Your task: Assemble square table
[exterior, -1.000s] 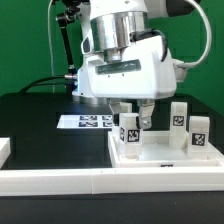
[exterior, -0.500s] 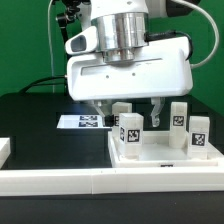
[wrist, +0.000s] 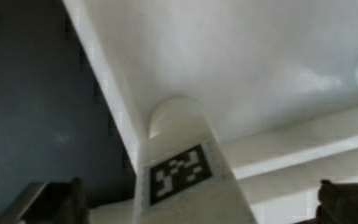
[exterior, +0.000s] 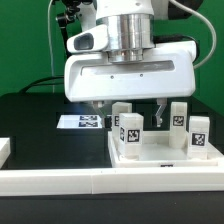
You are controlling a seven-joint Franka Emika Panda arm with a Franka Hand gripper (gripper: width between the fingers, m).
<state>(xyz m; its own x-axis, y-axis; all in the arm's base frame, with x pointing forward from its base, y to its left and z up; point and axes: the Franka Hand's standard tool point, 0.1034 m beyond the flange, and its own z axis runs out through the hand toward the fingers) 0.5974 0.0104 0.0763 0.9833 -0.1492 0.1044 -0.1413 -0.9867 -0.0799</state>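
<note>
The white square tabletop (exterior: 160, 153) lies at the exterior view's right, against the front wall. Four small white tagged legs stand upright on it: two at its left (exterior: 129, 131) (exterior: 121, 110) and two at its right (exterior: 178, 116) (exterior: 200, 131). My gripper (exterior: 130, 112) hangs over the left legs, open wide, its fingers (exterior: 100, 108) well apart and holding nothing. In the wrist view one tagged leg (wrist: 179, 160) rises from the slab (wrist: 265, 70) between the two dark fingertips (wrist: 51, 200) of the gripper (wrist: 201, 205), touching neither.
A long low white border wall (exterior: 100, 181) runs along the front. The marker board (exterior: 84, 122) lies flat on the black table behind the gripper. A small white block (exterior: 4, 148) sits at the exterior view's left edge.
The hand has turned its broad side to the exterior camera. The fingers have spread from close around a left leg to wide apart.
</note>
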